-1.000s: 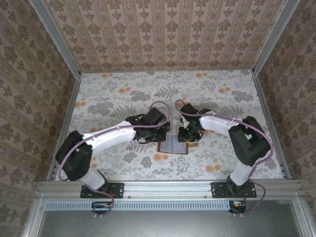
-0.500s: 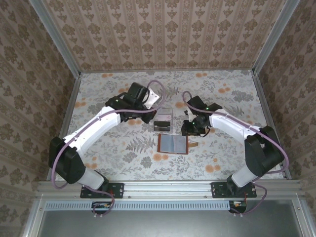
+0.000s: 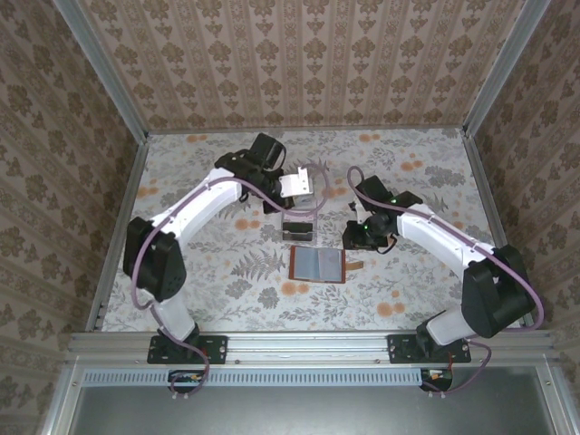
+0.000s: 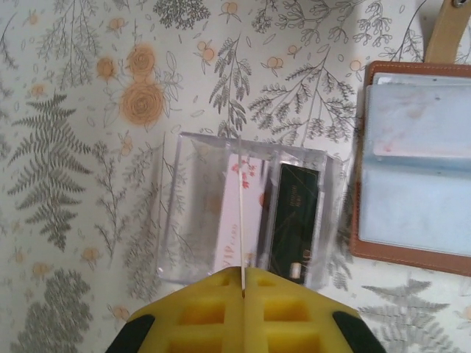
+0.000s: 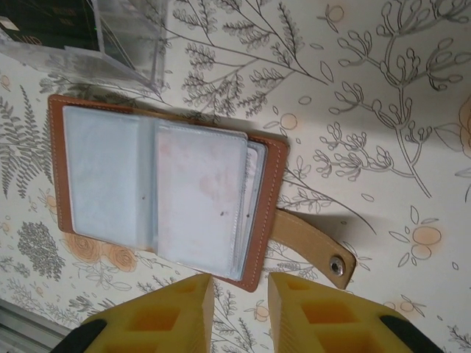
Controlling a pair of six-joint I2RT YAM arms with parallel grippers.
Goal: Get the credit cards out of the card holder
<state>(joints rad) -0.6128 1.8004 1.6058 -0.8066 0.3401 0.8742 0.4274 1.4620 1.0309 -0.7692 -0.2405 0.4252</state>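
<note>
Left arm [image 3: 195, 213], right arm [image 3: 435, 237]: white link shells, bulky black joint housings, lilac cables [image 3: 352, 181] looped alongside. Black base plates [image 3: 186, 349]. Left gripper [image 4: 243, 276], right gripper [image 5: 241, 283]: yellow fingers [image 5: 176, 316], square moulded recesses, black mounts behind.

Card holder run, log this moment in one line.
left gripper: shut on credit card above clear tray holding dark card | right gripper: open near card holder | card holder: open flat
</note>
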